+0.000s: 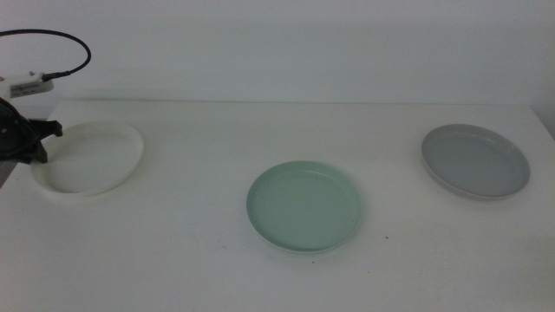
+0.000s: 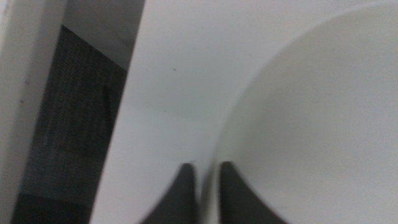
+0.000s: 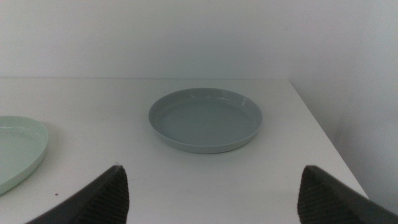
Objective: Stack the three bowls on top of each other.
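White bowl [image 1: 88, 158] is seen at the table's [image 1: 173, 260] left in the middle view, lying flat on the surface. The left gripper [image 1: 39, 146] is placed at the bowl's left rim, at the picture's left edge. Mint green bowl [image 1: 304, 206] lies flat at the centre, grey bowl [image 1: 475, 160] flat at the right; all three are well apart. Step judged in hand: first pick, white bowl being gripped, not yet lifted. Nothing is stacked yet. Next move is judged to call for a clean lift and a carry to the green bowl, with the white one set down level and centred on it.

Left wrist view: the left gripper [image 2: 207, 175] is shown with its two dark jaws nearly together, only a thin gap between, and the white bowl's [image 2: 311, 124] rim runs into that gap. A pinch on the rim is judged likely; contact itself is blurred. The table edge and dark floor [image 2: 68, 124] are seen beside it.

Right wrist view: the right gripper [image 3: 213, 190] is held with jaws wide apart, nothing between them, waiting short of the grey bowl [image 3: 205, 119], which lies near the table's right edge. A slice of the green bowl [image 3: 18, 149] is seen alongside.
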Robot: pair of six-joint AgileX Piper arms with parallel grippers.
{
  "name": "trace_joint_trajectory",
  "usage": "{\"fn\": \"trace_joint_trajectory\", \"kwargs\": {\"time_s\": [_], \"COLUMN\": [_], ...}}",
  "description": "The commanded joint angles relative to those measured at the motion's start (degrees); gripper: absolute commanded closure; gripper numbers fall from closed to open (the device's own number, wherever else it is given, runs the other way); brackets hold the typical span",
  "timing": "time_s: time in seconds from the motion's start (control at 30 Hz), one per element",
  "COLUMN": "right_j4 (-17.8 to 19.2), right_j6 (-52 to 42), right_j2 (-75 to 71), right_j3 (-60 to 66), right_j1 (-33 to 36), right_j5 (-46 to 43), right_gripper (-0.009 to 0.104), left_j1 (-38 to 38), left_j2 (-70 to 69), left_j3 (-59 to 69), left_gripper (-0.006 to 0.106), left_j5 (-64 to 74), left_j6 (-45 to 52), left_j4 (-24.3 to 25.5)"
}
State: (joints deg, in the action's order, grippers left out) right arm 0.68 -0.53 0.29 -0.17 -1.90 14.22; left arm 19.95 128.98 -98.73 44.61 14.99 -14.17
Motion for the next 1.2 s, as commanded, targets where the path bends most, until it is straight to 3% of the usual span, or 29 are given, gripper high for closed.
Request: {"fn": "trace_joint_trajectory", "kwargs": {"time_s": [0.0, 0.33, 0.7, 0.97, 1.17], "right_j4": [0.47, 0.47, 0.47, 0.47, 0.47], "right_j6": [-0.32, -0.32, -0.32, -0.32, -0.32], "right_j2": [-0.29, -0.29, -0.29, -0.29, -0.29], "right_j3": [0.17, 0.17, 0.17, 0.17, 0.17], "right_j1": [-0.39, -0.39, -0.39, -0.39, -0.39], "right_j5": [-0.55, -0.55, -0.55, -0.55, -0.55], "right_gripper": [0.004, 0.004, 0.004, 0.004, 0.004], "left_j1": [0.17, -1.93, -20.62, -33.5, -38.0], "left_j2": [-0.17, -10.19, -19.64, -18.73, -15.74], "left_j3": [-0.4, 0.22, 0.22, 0.32, 0.32], "left_gripper": [0.099, 0.102, 0.102, 0.102, 0.102], "left_j5": [1.0, 7.38, 14.71, 13.99, 13.76], "left_j6": [-0.02, -0.31, -2.01, -7.82, -9.5], "left_j4": [-2.05, -3.41, -10.05, -5.63, -4.79]}}
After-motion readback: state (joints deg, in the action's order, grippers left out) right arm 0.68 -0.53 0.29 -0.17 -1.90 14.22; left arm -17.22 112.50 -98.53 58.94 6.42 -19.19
